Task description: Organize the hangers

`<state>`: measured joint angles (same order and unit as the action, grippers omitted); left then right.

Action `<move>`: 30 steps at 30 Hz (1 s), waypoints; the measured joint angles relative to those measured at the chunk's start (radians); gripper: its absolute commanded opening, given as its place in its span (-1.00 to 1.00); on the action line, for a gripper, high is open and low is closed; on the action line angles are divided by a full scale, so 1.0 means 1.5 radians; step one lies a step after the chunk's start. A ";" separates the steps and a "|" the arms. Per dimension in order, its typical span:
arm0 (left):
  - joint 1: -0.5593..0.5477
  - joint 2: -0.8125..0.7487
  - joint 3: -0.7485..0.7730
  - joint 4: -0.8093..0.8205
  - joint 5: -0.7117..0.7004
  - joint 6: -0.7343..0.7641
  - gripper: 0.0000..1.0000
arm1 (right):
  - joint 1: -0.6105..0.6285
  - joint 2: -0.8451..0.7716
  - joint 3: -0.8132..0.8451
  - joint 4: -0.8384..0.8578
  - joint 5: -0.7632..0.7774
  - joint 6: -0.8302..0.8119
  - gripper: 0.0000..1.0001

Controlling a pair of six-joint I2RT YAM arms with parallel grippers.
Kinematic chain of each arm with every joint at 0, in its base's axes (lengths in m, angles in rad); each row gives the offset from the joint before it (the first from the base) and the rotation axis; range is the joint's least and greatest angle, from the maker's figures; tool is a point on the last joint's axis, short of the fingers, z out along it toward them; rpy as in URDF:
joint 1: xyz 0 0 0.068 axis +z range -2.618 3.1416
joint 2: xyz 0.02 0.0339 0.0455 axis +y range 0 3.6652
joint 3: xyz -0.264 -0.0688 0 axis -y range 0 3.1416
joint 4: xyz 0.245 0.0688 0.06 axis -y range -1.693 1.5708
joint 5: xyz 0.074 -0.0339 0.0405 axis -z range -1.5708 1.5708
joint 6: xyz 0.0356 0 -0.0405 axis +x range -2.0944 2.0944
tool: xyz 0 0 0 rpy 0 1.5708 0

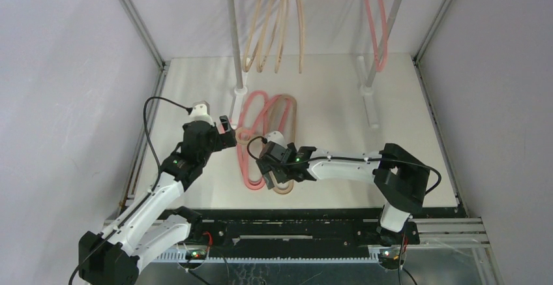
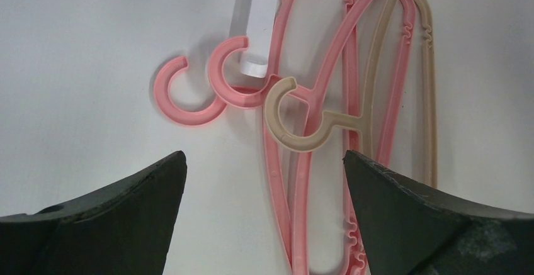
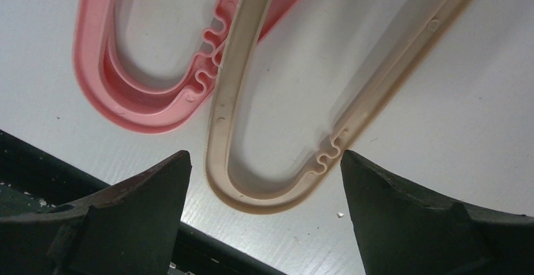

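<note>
A pile of hangers lies flat at the table's middle: two salmon pink ones [image 1: 248, 162] and one beige one [image 1: 292, 112]. My left gripper [image 1: 228, 128] is open and empty, hovering at the pile's left, by the hooks. In the left wrist view [image 2: 264, 157] two pink hooks [image 2: 186, 95] and the beige hook [image 2: 296, 124] lie just ahead of the jaws. My right gripper [image 1: 272, 179] is open and empty over the pile's near end. In the right wrist view [image 3: 264, 157] the beige hanger's rounded end [image 3: 271, 196] lies between the open jaws, with the pink ends [image 3: 126, 105] to its left.
Several beige hangers [image 1: 270, 24] hang from the rack near the left grey pole [image 1: 233, 30], and pink ones [image 1: 377, 17] hang near the right pole [image 1: 390, 30]. White pole bases [image 1: 370, 102] stand on the table. The black front rail [image 3: 38, 162] is close to the right gripper.
</note>
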<state>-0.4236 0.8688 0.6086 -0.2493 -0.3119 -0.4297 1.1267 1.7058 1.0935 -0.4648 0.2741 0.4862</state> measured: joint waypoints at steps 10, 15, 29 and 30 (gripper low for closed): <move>0.000 0.001 0.000 0.000 0.000 0.000 0.99 | 0.004 0.020 0.000 0.026 -0.036 0.012 0.84; 0.000 0.001 0.000 0.000 0.001 0.000 0.99 | 0.005 0.051 0.001 0.042 -0.051 0.013 0.80; 0.000 -0.005 0.000 0.001 0.001 0.000 0.99 | 0.006 0.097 0.030 0.044 0.004 0.022 -0.25; 0.000 -0.006 -0.001 0.001 0.001 0.000 0.99 | 0.006 0.098 0.030 0.042 0.010 0.024 -0.35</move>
<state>-0.4236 0.8597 0.6075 -0.2485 -0.3111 -0.4297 1.1355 1.8526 1.1381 -0.4019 0.2893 0.5220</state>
